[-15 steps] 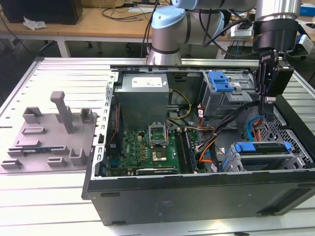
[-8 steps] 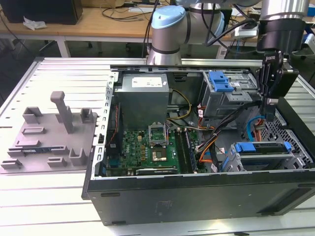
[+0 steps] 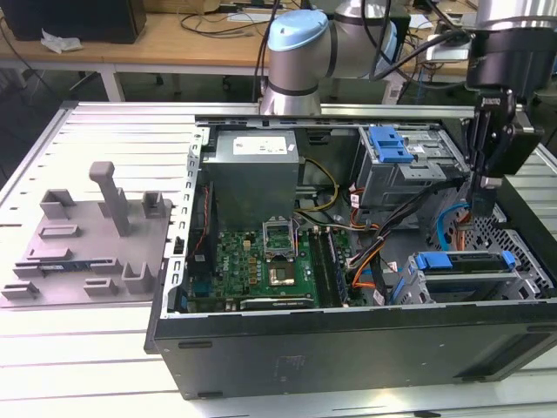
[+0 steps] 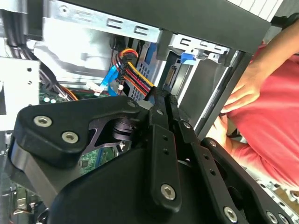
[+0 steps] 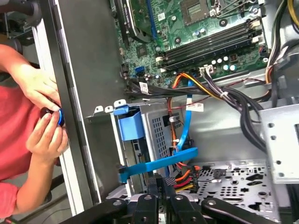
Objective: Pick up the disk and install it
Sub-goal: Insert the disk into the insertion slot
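Inside the open computer case, which lies on the slatted bench toward the edge on the exterior view's right, the pincer hangs tip-down over the drive cage at the case's near corner. The disk sits in the top of that cage, its blue frame showing along the edge. In the first wrist view the blue frame of the disk runs as a slanted bar just past the pincer; I cannot tell whether they touch. In the second wrist view the pincer has its fingers drawn close together, with the red, yellow and orange cables or their plug between them. Orange, yellow and blue cables run beside the cage. A person's hands hold a small black and blue object beyond the case wall. A grey fixture stands near the bench's edge on the exterior view's left.
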Available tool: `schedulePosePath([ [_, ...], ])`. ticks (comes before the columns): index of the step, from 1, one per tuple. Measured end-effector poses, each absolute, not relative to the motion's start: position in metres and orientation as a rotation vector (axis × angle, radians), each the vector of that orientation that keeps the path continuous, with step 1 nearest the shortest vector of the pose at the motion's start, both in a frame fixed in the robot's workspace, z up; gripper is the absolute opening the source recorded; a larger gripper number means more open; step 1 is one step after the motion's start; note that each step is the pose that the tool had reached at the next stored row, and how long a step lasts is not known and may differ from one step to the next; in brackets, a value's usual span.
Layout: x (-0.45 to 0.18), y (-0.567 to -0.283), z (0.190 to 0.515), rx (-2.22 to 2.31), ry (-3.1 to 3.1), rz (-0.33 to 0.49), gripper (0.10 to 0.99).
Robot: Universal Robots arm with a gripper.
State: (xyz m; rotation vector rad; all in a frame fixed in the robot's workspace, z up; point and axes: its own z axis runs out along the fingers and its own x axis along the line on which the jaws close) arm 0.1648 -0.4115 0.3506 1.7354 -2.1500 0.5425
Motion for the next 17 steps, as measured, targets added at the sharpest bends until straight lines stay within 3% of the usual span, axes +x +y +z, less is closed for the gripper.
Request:
schedulePosePath([
  [8,0.165,-0.443,0.351,1.786,-2.209,0.441,0.165],
  [17,0.165,-0.451,0.351,1.834,-2.225,0.391,0.165],
])
